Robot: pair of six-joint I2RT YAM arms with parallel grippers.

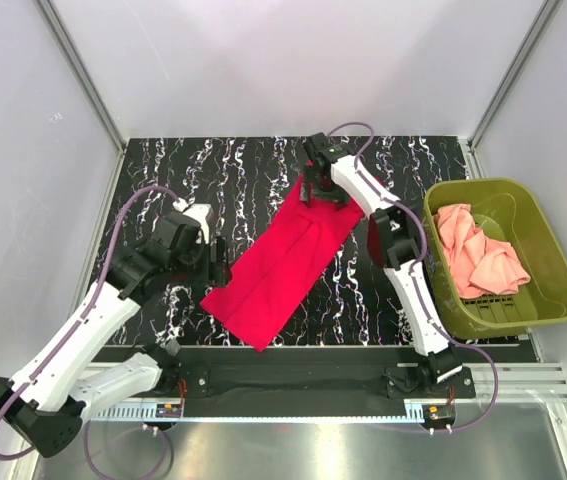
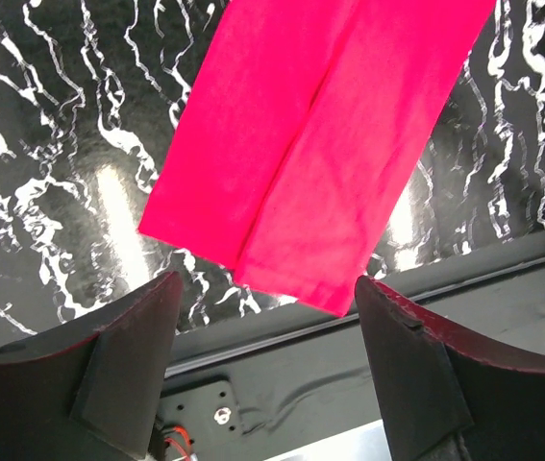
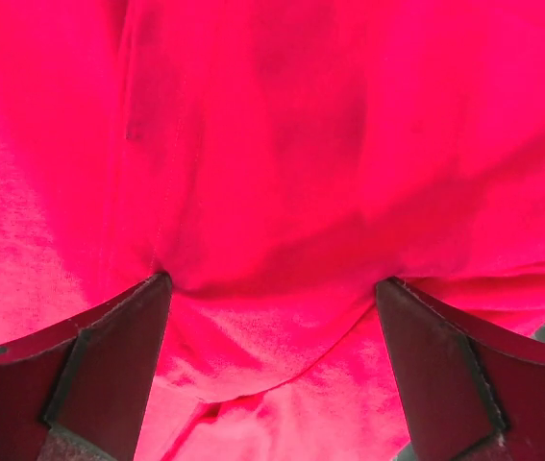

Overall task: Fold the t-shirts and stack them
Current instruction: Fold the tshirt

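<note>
red shirt (image 1: 283,265) lies diagonal; right pincer (image 1: 318,193) gapes over its far end, left pincer (image 1: 219,265) wide, empty beside its near end.

The red shirt (image 1: 288,262) lies slanted across the middle of the table (image 1: 163,170). I have bare table to its left, where my left gripper (image 1: 220,263) hangs with nothing between its fingers. My right gripper (image 1: 315,195) is right over the shirt's far end. The green basket (image 1: 553,300) blocks the right side. White walls (image 1: 293,60) shut in 3 sides.
</note>
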